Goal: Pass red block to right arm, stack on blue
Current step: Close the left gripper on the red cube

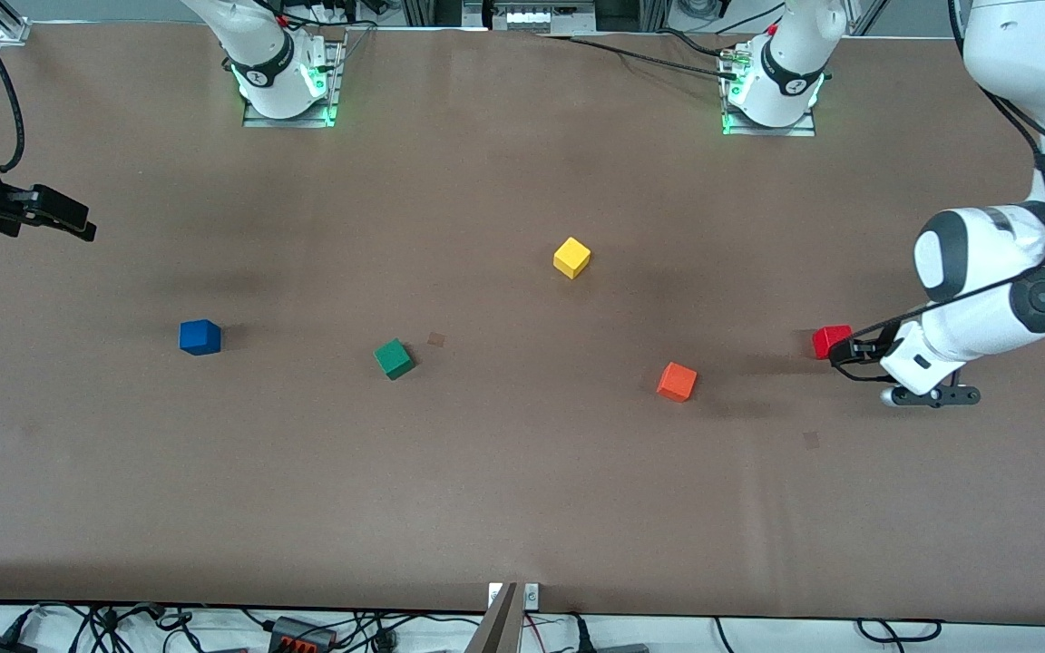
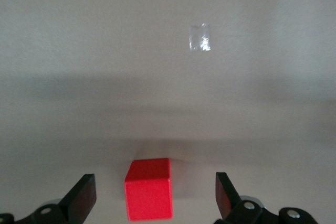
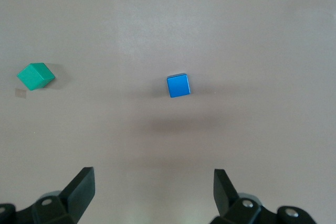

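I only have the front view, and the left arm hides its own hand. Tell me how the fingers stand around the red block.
Observer: In the left wrist view the left hand is open, and the red block sits on the table between the fingers with a gap on each side.
Operator: Report whether the block is square to the fingers.
Observer: Nearly; its faces run roughly parallel to the fingers, and it sits slightly closer to that one.
Operator: Now give me the right hand.
Observer: In the right wrist view the right hand is open, up in the air, waiting, with the blue block ahead of its fingers and the green block off to one side.
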Controlling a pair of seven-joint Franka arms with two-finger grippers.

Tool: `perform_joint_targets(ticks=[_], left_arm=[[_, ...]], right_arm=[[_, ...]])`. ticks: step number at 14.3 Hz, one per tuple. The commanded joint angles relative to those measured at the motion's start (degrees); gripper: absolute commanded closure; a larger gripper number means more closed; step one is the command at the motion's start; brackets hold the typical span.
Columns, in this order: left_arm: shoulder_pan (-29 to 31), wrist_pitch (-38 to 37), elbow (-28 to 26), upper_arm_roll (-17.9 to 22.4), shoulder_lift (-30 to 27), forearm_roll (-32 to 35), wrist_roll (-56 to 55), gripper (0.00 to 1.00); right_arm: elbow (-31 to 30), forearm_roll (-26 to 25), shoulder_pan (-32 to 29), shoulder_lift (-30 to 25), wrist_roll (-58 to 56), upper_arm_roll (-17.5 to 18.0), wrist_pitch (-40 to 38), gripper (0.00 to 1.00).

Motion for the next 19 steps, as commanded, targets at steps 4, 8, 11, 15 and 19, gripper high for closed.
perform_joint_targets(ticks=[4,8,11,15,19], left_arm=[[2.6,13.5,-11.7,-0.2,-1.2,0.9,2.5,0.0],[3.1,13.6,-11.9,-0.6,1.1,0.9,2.4,0.0],[3.1,13.5,-12.1,-0.7,1.1,0.9,2.4,0.2],[3.1,13.3,-11.7,-0.7,1.8,0.9,2.4,0.65],[3.1,10.3,-10.4,-0.8,-0.7,0.9,2.9,0.84]], right_arm=[[0.2,-0.6,-0.2,0.9,-0.1,0.4,2.1,0.0],[-2.6,-0.6,-0.4,-0.6,0.2,0.3,5.3,0.0],[-3.9,-0.7,-0.3,-1.9,0.2,0.4,6.1,0.0],[-10.3,-0.7,-0.3,-6.5,0.1,0.4,9.5,0.0],[-11.1,-0.7,-0.3,-7.0,0.0,0.4,9.7,0.0]])
